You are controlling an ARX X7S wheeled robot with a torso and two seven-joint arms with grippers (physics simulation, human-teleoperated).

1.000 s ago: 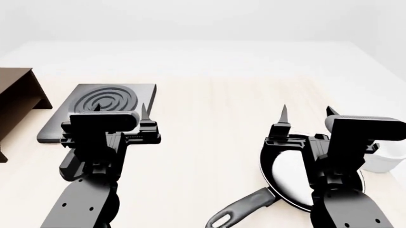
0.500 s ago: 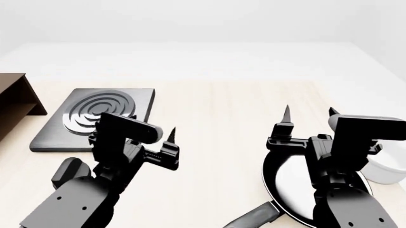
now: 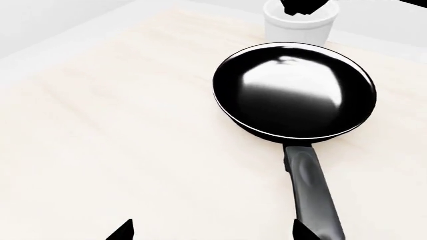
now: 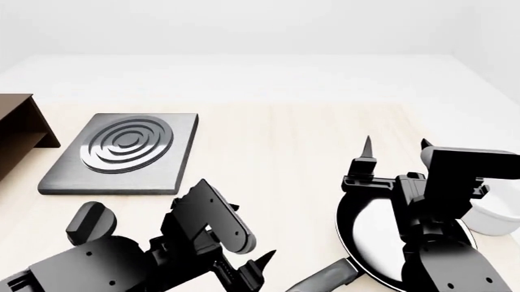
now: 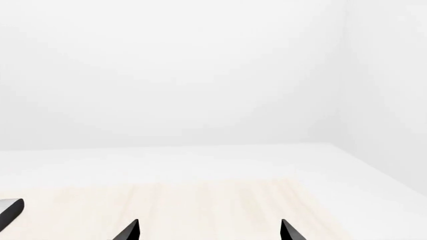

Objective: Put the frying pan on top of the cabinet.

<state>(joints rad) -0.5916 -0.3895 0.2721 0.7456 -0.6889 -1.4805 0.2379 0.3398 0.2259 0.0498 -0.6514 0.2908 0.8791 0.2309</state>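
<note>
The frying pan lies on the worktop beside a white bowl; the left pincer and right pincer gape empty.

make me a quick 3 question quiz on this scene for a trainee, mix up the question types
1. True or false: the frying pan already sits on top of the cabinet.
2. Which arm's camera looks straight at the pan's handle? A) left B) right C) neither
3. Fill in: beside the pan, on the side away from its handle, stands a white ____.

Key
1. False. The pan lies on the table, with the cabinet far off at the head view's left edge.
2. A. The left gripper is open and aimed toward the handle; the right gripper is open above the pan.
3. bowl.
</note>
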